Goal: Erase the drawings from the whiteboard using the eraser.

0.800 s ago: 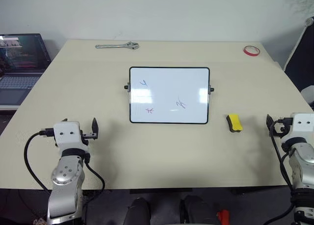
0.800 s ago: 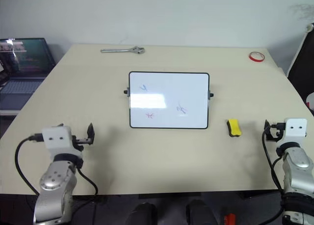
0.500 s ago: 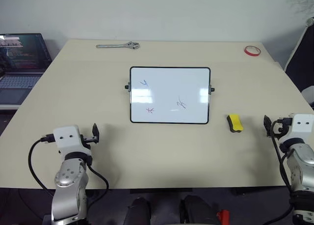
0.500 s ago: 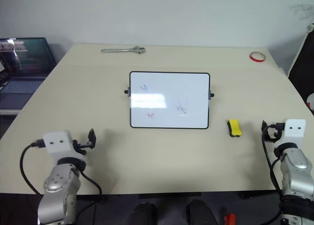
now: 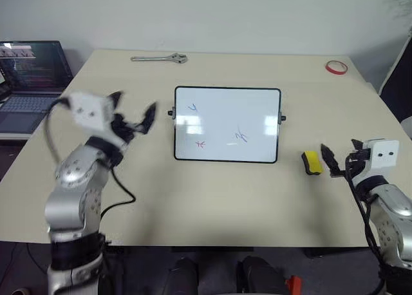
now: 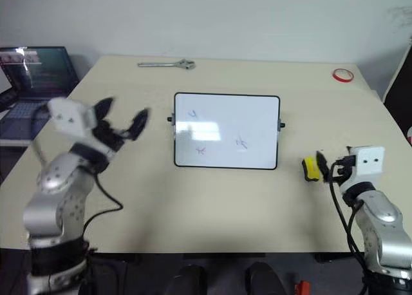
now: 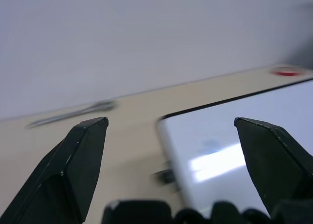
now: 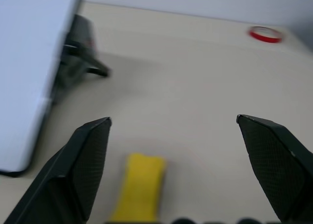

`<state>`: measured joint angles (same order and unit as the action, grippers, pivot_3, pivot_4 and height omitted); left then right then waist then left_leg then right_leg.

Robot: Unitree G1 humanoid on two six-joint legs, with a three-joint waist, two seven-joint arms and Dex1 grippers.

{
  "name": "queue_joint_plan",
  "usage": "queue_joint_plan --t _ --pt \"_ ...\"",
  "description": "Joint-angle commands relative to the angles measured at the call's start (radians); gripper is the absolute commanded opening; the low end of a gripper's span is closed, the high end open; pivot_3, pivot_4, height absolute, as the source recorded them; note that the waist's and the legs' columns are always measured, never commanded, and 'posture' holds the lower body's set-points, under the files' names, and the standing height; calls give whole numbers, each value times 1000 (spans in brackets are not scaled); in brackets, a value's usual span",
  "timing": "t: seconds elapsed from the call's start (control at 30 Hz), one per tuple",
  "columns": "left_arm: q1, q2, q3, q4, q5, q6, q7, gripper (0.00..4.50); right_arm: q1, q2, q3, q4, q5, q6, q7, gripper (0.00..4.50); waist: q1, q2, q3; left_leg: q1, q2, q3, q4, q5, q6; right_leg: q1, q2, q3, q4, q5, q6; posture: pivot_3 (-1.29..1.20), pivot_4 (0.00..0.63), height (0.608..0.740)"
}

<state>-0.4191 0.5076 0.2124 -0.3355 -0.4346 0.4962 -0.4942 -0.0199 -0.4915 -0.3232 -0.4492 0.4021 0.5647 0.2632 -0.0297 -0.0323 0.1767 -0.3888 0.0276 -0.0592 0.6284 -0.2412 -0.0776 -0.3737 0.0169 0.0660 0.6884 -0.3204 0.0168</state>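
Left gripper (image 5: 132, 116) has risen, jaws spread; right gripper (image 8: 173, 136), jaws spread, frames the eraser (image 8: 138, 186).

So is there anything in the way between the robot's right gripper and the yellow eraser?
Nothing visible. The right gripper is open, right beside the eraser, with just bare table between them. In the right wrist view the eraser lies between the two open fingers, untouched.

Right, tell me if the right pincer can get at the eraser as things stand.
Probably yes. The right pincer is open and sits just beside the eraser, facing it. In the right wrist view the eraser lies between the two fingers on bare table, with nothing between.
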Motion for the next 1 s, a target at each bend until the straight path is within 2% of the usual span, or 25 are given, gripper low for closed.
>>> queue_joint_plan --t 0.03,0.1,0.2,0.33,0.53,0.93,0.97,1.0 --pt "-69 63 -87 40 -58 16 -194 4500 -10 13 -17 -131 42 163 -84 4473 -3 0 0 0 0 0 0 0 0 0 0 0 -1 0 0 0 150 740" --pt "-145 112 -214 108 -39 -23 -396 4500 -28 35 -9 -147 63 273 -129 4473 -7 1 0 0 1 1 -1 0 0 -1 0 1 0 0 0 0 150 740" --pt "-211 161 -337 200 11 -109 -609 4500 -51 62 4 -142 66 359 -168 4473 -9 2 1 0 0 0 -1 0 0 -1 4 1 0 0 0 0 150 740" --pt "-274 164 -435 307 82 -232 -761 4500 -103 82 52 -61 8 359 -195 4473 -13 2 1 -3 0 3 -1 0 0 -5 4 3 0 0 0 0 150 740" --pt "-295 106 -461 355 116 -303 -801 4500 -161 134 87 36 -46 317 -223 4473 -10 2 1 -12 1 2 0 0 1 -14 4 3 2 0 0 0 150 740" --pt "-251 81 -454 310 131 -306 -807 4500 -208 138 101 154 -109 257 -190 4473 -12 2 1 -11 1 3 1 0 2 -14 4 3 5 0 -1 0 150 740" --pt "-245 84 -451 307 132 -305 -805 4500 -210 139 101 159 -110 257 -189 4112 -12 2 1 -11 1 3 1 0 2 -14 4 4 6 0 -1 0 150 740" --pt "-238 86 -449 305 133 -305 -803 4500 -212 139 102 165 -112 258 -188 3940 -12 2 1 -11 1 3 1 0 2 -14 4 4 6 0 -1 0 150 740"
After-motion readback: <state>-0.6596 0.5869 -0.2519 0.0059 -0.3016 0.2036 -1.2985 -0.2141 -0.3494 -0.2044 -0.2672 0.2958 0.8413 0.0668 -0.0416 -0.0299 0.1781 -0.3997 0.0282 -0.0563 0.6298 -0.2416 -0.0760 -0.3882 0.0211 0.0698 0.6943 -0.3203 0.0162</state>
